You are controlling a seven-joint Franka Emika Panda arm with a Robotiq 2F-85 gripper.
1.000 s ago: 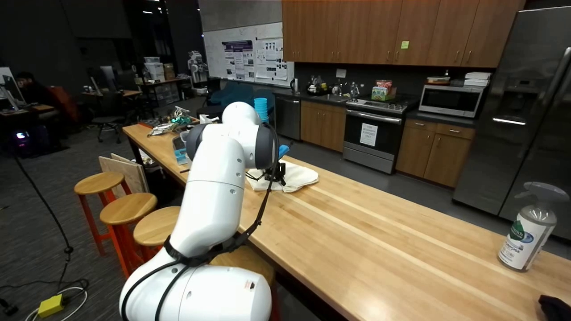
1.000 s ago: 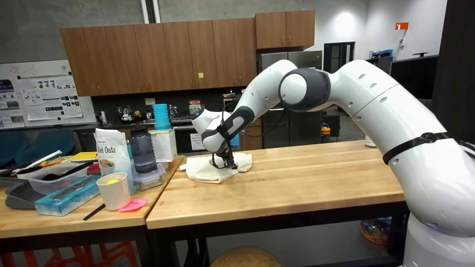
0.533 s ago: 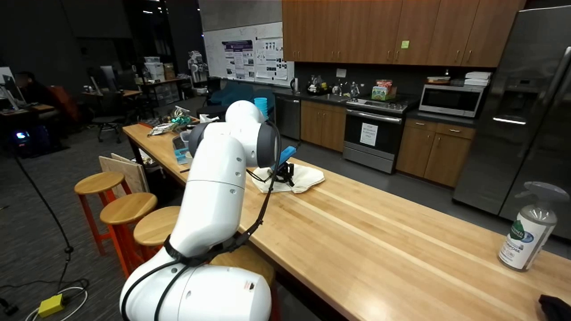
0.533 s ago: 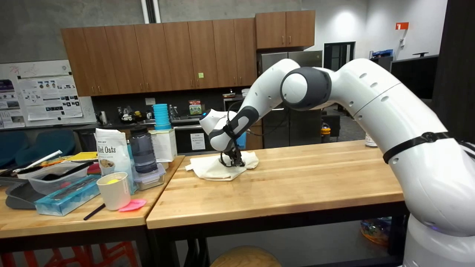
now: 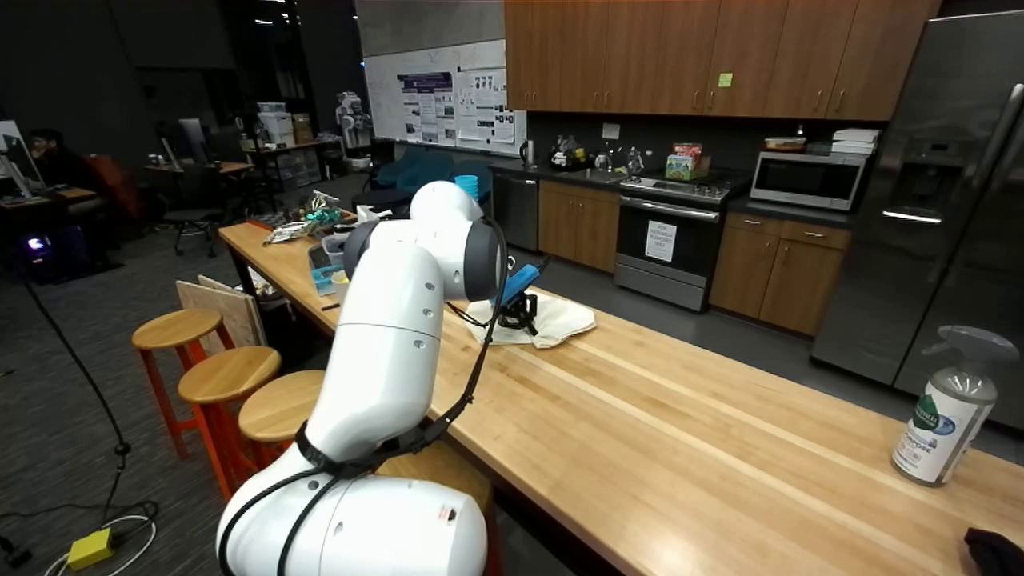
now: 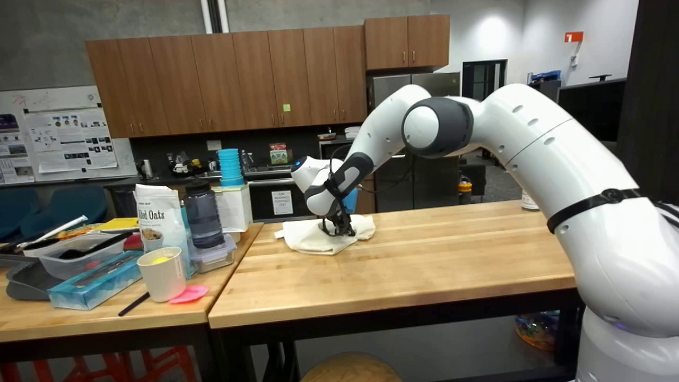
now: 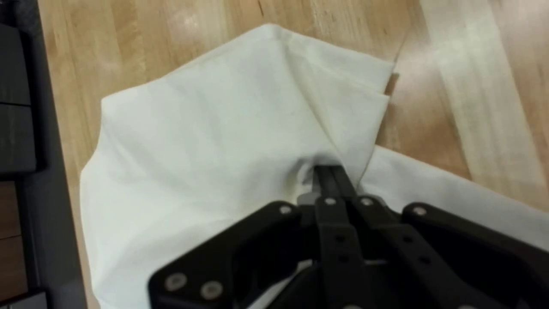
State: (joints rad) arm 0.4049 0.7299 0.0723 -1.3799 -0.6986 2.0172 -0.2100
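Wrist view, seemingly pinching a pucker of pale cloth (image 7: 193, 137), rumpled across the bench (image 7: 141, 38), in the tightly closed hand (image 7: 329, 168), likely at the shifting step now, calling next for low, steady travel!

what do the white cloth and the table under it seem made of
White cloth: fabric, perhaps cotton, matte; it creases softly, without shine. Table: wood, by the look, probably glued strips under a glossy coat; grain, pale bands and bright reflections show.
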